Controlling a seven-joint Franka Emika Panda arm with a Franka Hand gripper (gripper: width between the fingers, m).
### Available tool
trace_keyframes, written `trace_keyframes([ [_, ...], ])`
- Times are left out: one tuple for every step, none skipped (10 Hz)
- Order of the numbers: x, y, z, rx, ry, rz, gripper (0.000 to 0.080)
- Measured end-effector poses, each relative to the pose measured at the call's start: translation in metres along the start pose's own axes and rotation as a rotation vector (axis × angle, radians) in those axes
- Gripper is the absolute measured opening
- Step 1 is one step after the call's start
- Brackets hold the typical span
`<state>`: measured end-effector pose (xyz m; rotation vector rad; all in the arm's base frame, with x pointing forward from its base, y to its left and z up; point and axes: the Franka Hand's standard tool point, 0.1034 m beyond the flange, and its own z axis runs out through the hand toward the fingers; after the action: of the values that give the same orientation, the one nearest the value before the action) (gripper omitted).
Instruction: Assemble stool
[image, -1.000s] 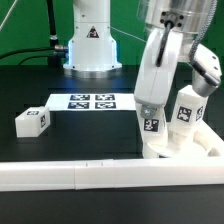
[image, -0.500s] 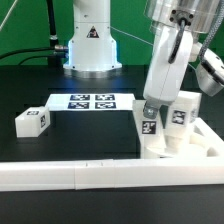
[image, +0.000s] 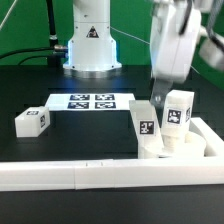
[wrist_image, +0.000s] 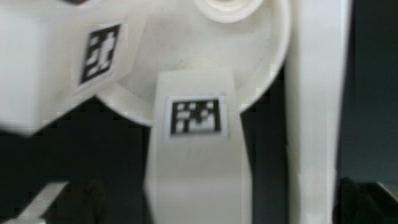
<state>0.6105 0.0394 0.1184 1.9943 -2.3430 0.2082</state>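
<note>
a black surface (image: 40, 150) before a green backdrop. The long white border rail (image: 70, 175) runs along six o'clock in the exterior view, and the marker board (image: 92, 101) lies flat near the centre.

the arm has changed most. half a second ago it was down on the nearer leg; now the hand (image: 158, 88) has lifted toward one o'clock and hangs just above that leg, apart from it. the fingers look spread, with nothing between them, though the hand is blurred. i judge that this leg has just been set in and let go, so two of three are placed and one is left to fetch.

the seat (image: 178, 150) is a short, round white block at four o'clock, tucked against the rail's corner. on it stand the nearer leg (image: 146, 122) and, just beside it toward two o'clock, the second leg (image: 178, 108), the nearer one leaning, the second upright. the third leg (image: 32, 121) lies loose on the surface at nine o'clock, well apart. each blocky white leg carries a black-and-white square tag. in the wrist view the nearer leg's tag is blurred and the leg lies across the seat's round rim.
</note>
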Motion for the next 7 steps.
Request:
trace_keyframes([
  [0.0122, 0.0011, -0.0046, 0.006, -0.008, -0.020, 0.0648],
  [0.0206, 0.0001, -0.0076, 0.008, -0.010, -0.025, 0.0648],
  [0.0183, 0.0008, -0.0058, 0.006, -0.008, -0.025, 0.0648],
  [0.0171, 0.0015, -0.0041, 0.004, -0.005, -0.032, 0.0648],
  [0.0172, 0.0016, -0.0038, 0.004, -0.004, -0.032, 0.0648],
  [0.0171, 0.0018, -0.0033, 0.003, -0.004, -0.032, 0.0648],
  [0.0172, 0.0020, -0.0026, 0.002, -0.003, -0.032, 0.0648],
])
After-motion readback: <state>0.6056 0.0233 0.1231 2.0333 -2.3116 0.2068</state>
